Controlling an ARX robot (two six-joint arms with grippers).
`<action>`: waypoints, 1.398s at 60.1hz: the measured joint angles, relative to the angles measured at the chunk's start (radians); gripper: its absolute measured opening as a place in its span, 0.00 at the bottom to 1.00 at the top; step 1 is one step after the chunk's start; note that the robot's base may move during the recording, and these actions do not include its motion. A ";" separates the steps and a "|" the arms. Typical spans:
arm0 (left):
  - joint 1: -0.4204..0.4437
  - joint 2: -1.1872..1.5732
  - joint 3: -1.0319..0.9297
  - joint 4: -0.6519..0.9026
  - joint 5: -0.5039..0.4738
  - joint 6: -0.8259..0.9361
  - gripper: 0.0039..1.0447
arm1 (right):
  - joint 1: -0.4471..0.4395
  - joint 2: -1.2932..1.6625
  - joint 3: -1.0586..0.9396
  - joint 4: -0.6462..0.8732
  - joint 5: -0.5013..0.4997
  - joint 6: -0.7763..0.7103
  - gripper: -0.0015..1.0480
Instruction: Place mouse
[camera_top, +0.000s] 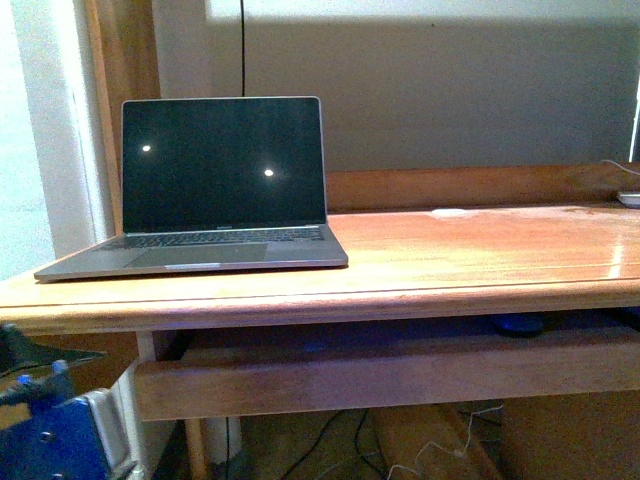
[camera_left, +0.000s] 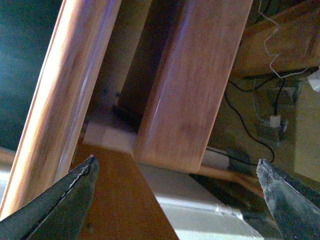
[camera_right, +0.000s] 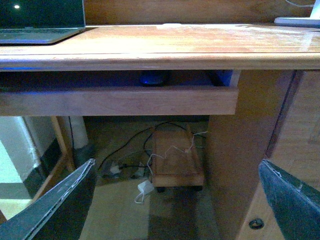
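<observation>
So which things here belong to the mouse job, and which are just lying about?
Job: mouse, in the pull-out tray under the desk top.
Lying about: laptop; white adapter, wooden box on floor; white item at desk's right edge.

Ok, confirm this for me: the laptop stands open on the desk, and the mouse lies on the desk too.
Not right. The mouse lies in the tray under the desk, not on it, as the right wrist view shows. The laptop does stand open on the desk.
</observation>
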 joint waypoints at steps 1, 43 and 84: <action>-0.005 0.007 0.005 0.003 0.003 0.008 0.93 | 0.000 0.000 0.000 0.000 0.000 0.000 0.93; -0.082 -0.027 0.215 -0.687 0.050 -0.077 0.93 | 0.000 0.000 0.000 0.000 0.000 0.000 0.93; -0.304 -0.794 -0.358 -0.365 -0.627 -1.231 0.64 | 0.087 0.139 0.084 -0.146 0.444 0.088 0.93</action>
